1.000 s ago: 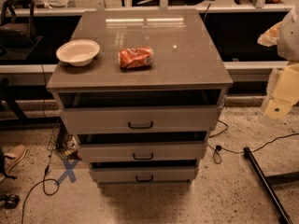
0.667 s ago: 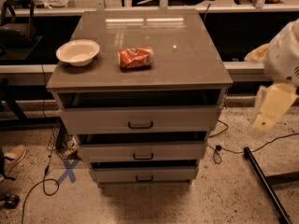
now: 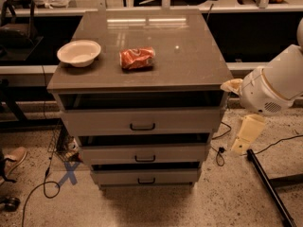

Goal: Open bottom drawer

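Observation:
The bottom drawer (image 3: 118, 177) is the lowest and narrowest of three grey-beige drawers in the cabinet (image 3: 189, 65). It has a small black bar handle (image 3: 147, 180), and a dark gap shows above its front. My arm's white joint (image 3: 265, 91) hangs to the right of the cabinet. The cream gripper (image 3: 247, 134) points down below it, beside the cabinet's right side at about the middle drawer's height. It is apart from the drawers and holds nothing that I can see.
A white bowl (image 3: 79, 52) and a crushed red can (image 3: 137, 58) lie on the cabinet top. The mid-sized drawer (image 3: 113, 154) and the widest drawer (image 3: 104, 122) sit above. Cables (image 3: 45, 183), a blue floor cross (image 3: 69, 172) and a black bar (image 3: 267, 186) are on the floor.
My arm has swung left and down, from the right edge of view toward the cabinet's right side. The drawers, bowl and can have not moved.

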Robot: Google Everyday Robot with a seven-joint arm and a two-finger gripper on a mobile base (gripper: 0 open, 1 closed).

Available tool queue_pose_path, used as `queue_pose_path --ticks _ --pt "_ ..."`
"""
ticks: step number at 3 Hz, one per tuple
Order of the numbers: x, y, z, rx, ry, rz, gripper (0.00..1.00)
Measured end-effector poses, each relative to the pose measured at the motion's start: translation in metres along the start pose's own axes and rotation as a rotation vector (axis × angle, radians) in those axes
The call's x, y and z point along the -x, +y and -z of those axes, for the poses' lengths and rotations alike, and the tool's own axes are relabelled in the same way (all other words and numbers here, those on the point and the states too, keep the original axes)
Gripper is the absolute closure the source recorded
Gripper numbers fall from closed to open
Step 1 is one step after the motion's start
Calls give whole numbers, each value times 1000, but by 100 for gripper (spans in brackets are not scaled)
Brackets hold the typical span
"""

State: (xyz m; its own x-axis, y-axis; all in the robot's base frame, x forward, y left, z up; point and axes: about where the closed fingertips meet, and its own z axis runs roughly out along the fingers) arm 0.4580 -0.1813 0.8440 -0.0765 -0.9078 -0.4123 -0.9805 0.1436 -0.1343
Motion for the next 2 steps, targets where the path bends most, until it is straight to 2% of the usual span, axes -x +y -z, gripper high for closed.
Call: queue_pose_path --ticks 1,2 --pt "-30 1 -33 43 13 -19 0" --pt "-77 4 -86 94 48 -8 0"
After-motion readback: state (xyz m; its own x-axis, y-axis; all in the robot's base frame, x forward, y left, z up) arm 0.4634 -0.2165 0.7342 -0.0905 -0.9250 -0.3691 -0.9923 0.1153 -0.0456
